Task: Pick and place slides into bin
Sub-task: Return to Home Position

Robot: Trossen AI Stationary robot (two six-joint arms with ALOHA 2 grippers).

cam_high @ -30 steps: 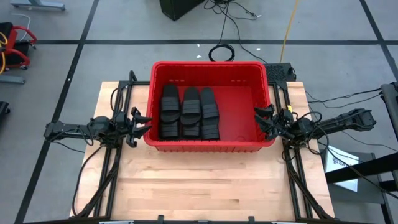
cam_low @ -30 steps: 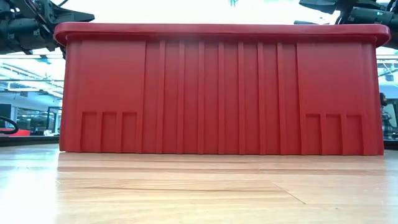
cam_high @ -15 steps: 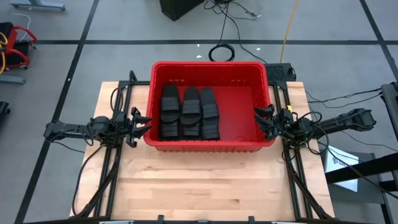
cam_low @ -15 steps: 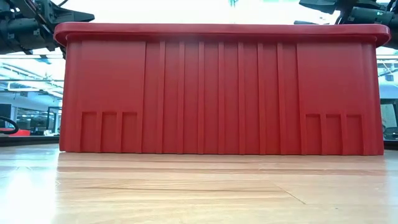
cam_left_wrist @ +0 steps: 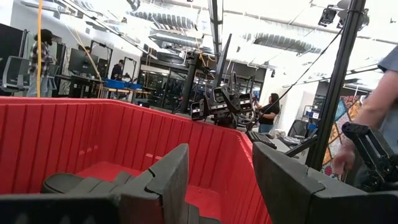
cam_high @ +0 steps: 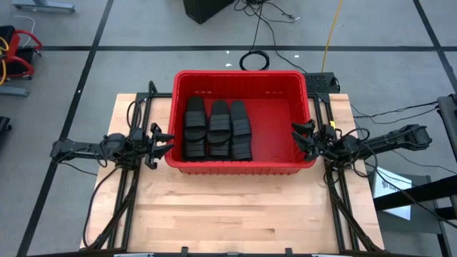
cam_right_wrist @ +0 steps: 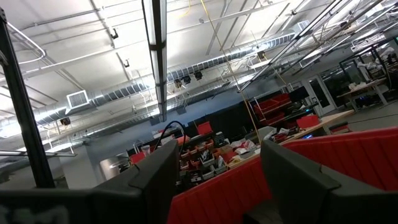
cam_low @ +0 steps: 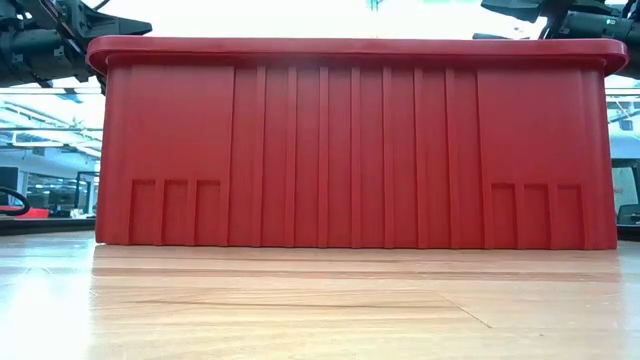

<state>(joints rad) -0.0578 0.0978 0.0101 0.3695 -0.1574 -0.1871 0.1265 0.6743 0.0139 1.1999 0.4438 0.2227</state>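
Table (cam_high: 214, 214): red bin (cam_high: 243, 74)
Slides (cam_high: 218, 132): inside, overlapped, count unclear
Left gripper (cam_high: 166, 142): released, beside bin
Right gripper (cam_high: 298, 139): released, at rim

No writing, brand, number or sign could be read in any of the views. A white sheet (cam_high: 390, 187) lying just off the right edge of the desk (cam_high: 235, 214) carried some dark print, but it was too small to make out.
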